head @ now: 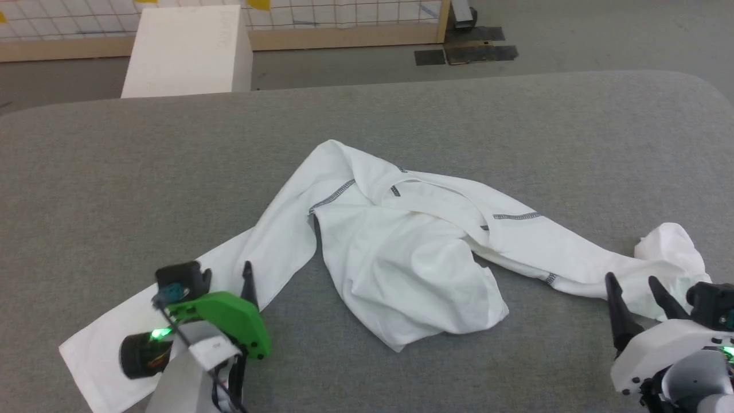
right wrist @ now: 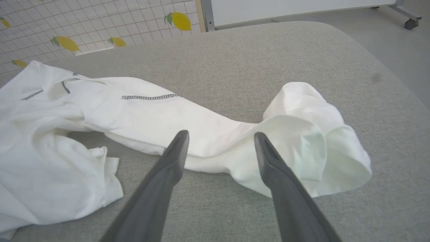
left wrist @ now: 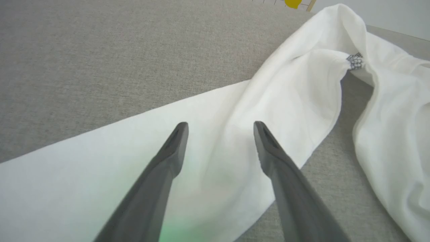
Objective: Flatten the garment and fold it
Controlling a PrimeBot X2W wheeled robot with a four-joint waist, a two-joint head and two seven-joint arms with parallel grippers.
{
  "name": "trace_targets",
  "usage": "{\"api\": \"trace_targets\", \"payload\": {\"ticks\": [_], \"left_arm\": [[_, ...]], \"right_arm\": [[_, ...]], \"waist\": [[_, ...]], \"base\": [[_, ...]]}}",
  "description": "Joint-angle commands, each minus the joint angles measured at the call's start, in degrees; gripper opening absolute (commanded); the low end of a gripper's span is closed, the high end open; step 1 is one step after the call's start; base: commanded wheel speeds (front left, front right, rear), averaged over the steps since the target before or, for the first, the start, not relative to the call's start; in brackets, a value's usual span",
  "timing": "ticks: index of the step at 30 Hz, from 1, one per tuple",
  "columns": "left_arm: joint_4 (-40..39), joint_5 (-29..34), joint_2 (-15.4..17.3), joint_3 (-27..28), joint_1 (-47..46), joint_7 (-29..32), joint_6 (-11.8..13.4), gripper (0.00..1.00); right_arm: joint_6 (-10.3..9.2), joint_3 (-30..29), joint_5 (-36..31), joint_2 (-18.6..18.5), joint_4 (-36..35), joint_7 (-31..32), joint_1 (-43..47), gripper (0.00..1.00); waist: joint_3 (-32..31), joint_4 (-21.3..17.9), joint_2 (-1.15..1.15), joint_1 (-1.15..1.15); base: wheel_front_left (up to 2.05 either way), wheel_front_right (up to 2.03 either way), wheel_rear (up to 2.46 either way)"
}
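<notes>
The shirt lies twisted across the grey table, stretched from the near left to the near right.

At the left, the left gripper hovers over a flat band of cloth, jaws spread and holding nothing. I judge the risk here is that the fabric is thin and lies flat. The fingers may slide over it, or they may push a wrinkle in front of them instead of taking the edge.

In the middle, a wide flap is folded over the body. If both ends are pulled apart now, I think the twist will tighten and not open.

At the right, the right gripper points at a bunched end, jaws also spread and empty. A pinch into this lump could take several layers together, so the corner would stay closed.

The head view gives the whole shape. The left wrist view shows a strip of bare table between the band and the flap. The right wrist view shows that the bunched end is rolled and hollow, which the head view partly hides behind the fingers.
</notes>
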Motion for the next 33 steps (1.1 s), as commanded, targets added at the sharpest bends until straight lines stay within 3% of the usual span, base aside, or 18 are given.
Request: {"api": "trace_targets", "payload": {"ticks": [1,5,6,7,10,19,23,24,25,28,33], "left_arm": [[0.3,0.2,0.6,-0.6,-1.8,2.1,-0.1,1.0],[2.5,0.4,1.1,-1.6,-3.7,10.3,0.9,0.96],[3.1,0.2,1.1,-1.8,-4.0,12.5,1.0,0.05],[3.6,-0.2,1.1,-1.8,-4.2,15.0,1.2,0.0],[2.4,-1.2,1.3,-0.8,-4.4,16.3,1.9,0.0],[-5.9,-4.7,4.1,9.2,3.3,7.4,7.6,0.0],[-8.9,-5.5,5.3,11.8,7.0,5.9,8.5,0.0],[-9.4,-5.9,5.3,12.0,7.5,5.5,8.2,0.24],[-10.1,-6.4,5.1,12.1,7.9,4.8,7.5,1.0],[-11.4,-7.6,4.1,11.5,8.5,2.0,5.2,1.0],[-12.4,-8.0,2.1,10.3,7.7,-5.9,2.9,1.0]], "right_arm": [[-0.09,0.9,0.4,0.0,0.2,-0.5,0.2,1.0],[-0.09,2.9,0.9,0.0,0.2,-0.7,-0.4,1.0],[-0.09,3.3,0.9,0.0,0.1,-0.7,-0.6,1.0],[-0.09,3.7,1.0,0.0,0.1,-0.6,-0.7,1.0],[-0.09,4.5,1.3,0.0,-0.1,-0.6,-1.1,1.0],[-0.09,5.6,1.5,0.0,-1.4,-1.3,-1.4,1.0],[-0.09,6.3,0.2,0.0,-1.8,-0.6,-1.3,1.0],[-0.09,6.8,-0.2,0.0,-1.9,-0.5,-1.4,1.0],[-0.09,7.5,-0.9,0.0,-2.0,-0.3,-1.5,1.0],[-0.09,10.2,-3.1,-0.6,-2.1,0.2,-2.5,1.0],[-0.09,16.6,-5.7,-5.1,-0.3,1.6,-7.0,1.0]], "waist": [[0.6,-0.7,0.0,0.0],[1.3,-0.9,0.0,0.0],[1.4,-0.8,0.0,0.0],[1.5,-0.8,0.0,0.0],[1.7,-0.3,0.0,0.0],[1.3,3.1,0.0,0.0],[1.2,5.0,0.0,0.0],[1.1,5.3,0.0,0.0],[1.1,5.7,0.0,0.0],[1.3,6.7,0.0,0.0],[2.1,8.1,0.0,0.0]], "base": [[0.0,0.0,0.0],[0.0,0.0,0.0],[0.0,0.0,0.0],[0.0,0.0,0.0],[0.0,0.0,0.0],[0.0,0.0,0.0],[0.0,0.0,0.0],[0.0,0.0,0.0],[0.0,0.0,0.0],[0.0,0.0,0.0],[0.0,0.0,0.0]]}}
